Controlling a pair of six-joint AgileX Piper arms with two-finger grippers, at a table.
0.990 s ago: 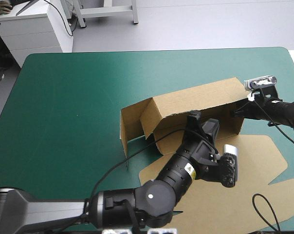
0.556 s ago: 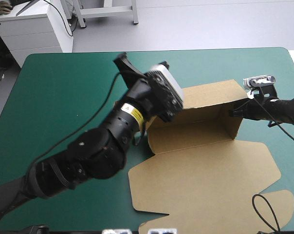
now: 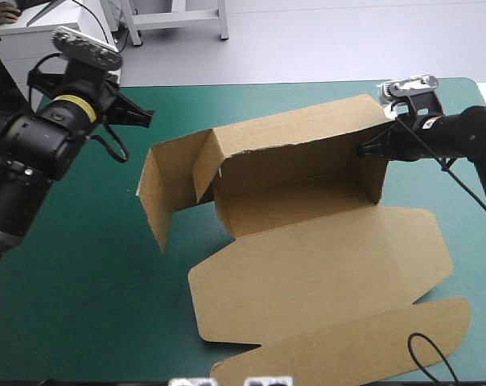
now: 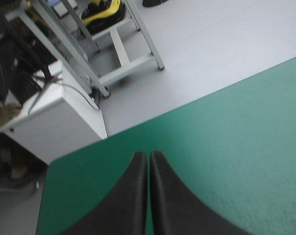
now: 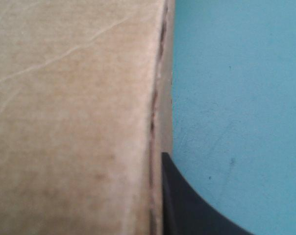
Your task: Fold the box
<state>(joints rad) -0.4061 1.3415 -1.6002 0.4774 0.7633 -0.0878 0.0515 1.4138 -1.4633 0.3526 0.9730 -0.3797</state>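
Left side first: the left gripper (image 4: 148, 155) hangs over the far left corner of the teal-green cover (image 3: 82, 281), well apart from the box (image 3: 307, 241), fingers pressed together into one point with nothing in them

The box sits about mid-table, leaning toward the right half. Its left end panel (image 3: 164, 193) stands up but splays outward, and the inner flap (image 3: 207, 165) beside it sits at an angle, so I'd say that end isn't tucked yet. The long back wall (image 3: 299, 145) is raised. The big front panel (image 3: 323, 269) and the rounded flap (image 3: 348, 346) past it lie flat toward the near edge

At the far right corner the right gripper (image 3: 368, 149) is pinching the box's right end wall (image 3: 375, 181). Its wrist view shows the board edge hard against one black finger (image 5: 187, 205), the other hidden behind the board

My read: somewhere short of halfway. Back and right walls are up, but the left end needs squaring and tucking, and the whole near side hasn't been lifted
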